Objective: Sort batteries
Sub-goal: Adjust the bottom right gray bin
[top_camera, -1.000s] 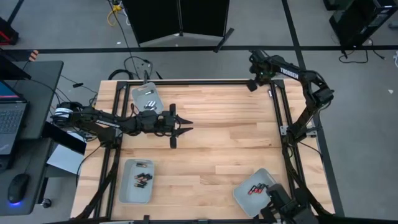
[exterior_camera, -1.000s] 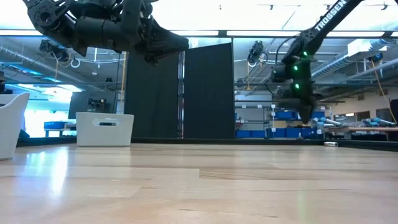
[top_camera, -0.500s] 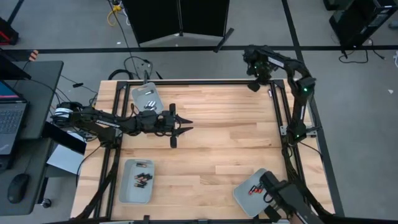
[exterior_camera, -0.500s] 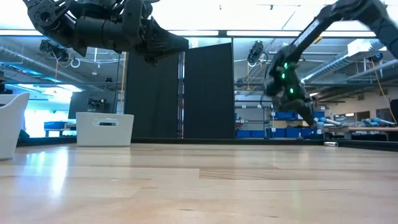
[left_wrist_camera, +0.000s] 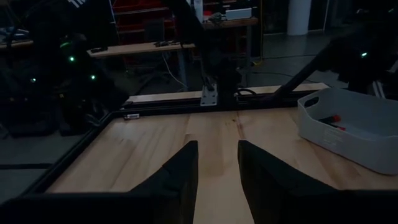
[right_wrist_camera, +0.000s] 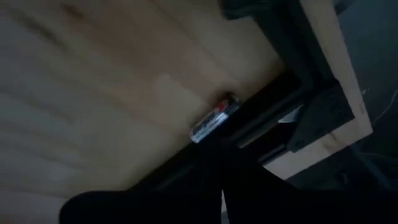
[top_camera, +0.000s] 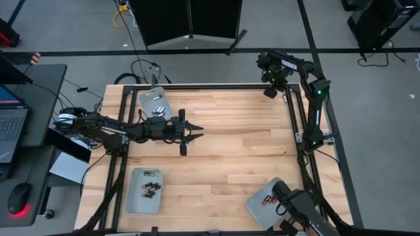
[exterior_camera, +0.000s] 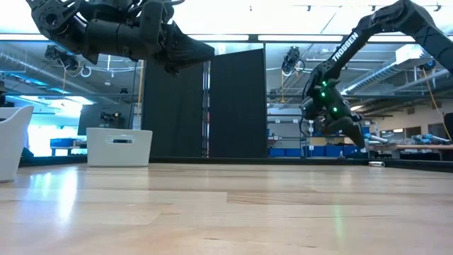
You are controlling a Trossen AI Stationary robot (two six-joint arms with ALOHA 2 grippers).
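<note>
A silvery battery (right_wrist_camera: 214,118) lies on its side on the wood, against the black rail at the table's far right corner. My right gripper (top_camera: 268,90) hangs shut above it, slanting down, its dark fingers (right_wrist_camera: 219,162) clear of the battery. My left gripper (top_camera: 195,136) waits level over the table's left middle. It is open, with nothing between its fingers (left_wrist_camera: 180,174). Silvery batteries (top_camera: 157,109) lie in the far left tray (top_camera: 148,98). Dark, red-ended ones (top_camera: 150,188) lie in the near left tray (top_camera: 134,200), and others (top_camera: 268,199) in the near right tray (top_camera: 257,208).
Black frame rails (top_camera: 294,111) run along the table's edges. The middle of the wooden table (top_camera: 236,144) lies bare. A desk with a laptop (top_camera: 10,131) stands to the left of the table. Dark panels (exterior_camera: 237,106) and shelving fill the room behind.
My right arm has folded in. Its gripper has sunk a little toward the table's far right corner, rolled, and tipped to point less steeply down. It has stayed shut.
</note>
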